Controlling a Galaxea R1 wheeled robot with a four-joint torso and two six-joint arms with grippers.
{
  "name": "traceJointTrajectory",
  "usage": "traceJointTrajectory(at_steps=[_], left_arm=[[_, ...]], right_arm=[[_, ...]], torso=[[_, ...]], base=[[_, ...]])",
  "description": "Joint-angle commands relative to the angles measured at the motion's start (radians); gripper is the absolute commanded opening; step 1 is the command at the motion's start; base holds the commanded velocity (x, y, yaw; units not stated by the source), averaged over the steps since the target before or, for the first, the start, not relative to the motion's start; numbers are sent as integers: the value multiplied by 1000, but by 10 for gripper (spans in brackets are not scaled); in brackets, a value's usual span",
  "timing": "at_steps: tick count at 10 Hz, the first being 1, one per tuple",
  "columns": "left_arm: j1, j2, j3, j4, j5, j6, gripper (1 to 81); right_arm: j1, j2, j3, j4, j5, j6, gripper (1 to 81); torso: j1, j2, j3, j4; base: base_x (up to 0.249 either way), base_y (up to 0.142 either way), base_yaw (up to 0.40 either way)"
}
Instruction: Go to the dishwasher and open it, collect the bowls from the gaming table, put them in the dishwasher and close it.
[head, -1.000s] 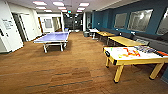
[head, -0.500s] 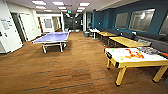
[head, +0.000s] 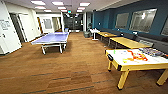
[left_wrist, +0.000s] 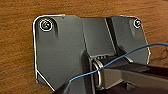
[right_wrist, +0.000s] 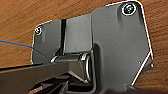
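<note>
The dishwasher is out of view, and I can make out no bowls and no table-football table with a green field. In the head view I face a long room with a wood floor (head: 75, 72). A yellow-framed table (head: 132, 60) with a white top and orange markings stands close on the right. In the left wrist view and the right wrist view the robot's own dark plate hangs over the wood floor (left_wrist: 15, 37) (right_wrist: 25, 15), with a thin blue cable (left_wrist: 130, 53) crossing it.
A blue table-tennis table (head: 52, 38) stands at middle left. Long yellow-topped tables (head: 125, 42) line the dark blue right wall with its windows. White doors (head: 8, 35) run along the left wall. A wide strip of floor leads between the tables to the far corridor.
The whole head view has shifted: the yellow-framed table sits slightly lower and nearer in the picture, so the robot has rolled forward a little.
</note>
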Motion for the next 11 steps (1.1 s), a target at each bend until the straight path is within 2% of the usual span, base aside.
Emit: traceJointTrajectory(at_steps=[1,11], left_arm=[[-51,-4,4,-1,58,6,811],[-51,1,4,-1,58,6,811]], right_arm=[[37,-5,5,-3,-45,-2,811],[33,-3,5,-4,-45,-4,811]], torso=[[0,0,0,0],[0,0,0,0]], base=[[186,0,0],[187,0,0]])
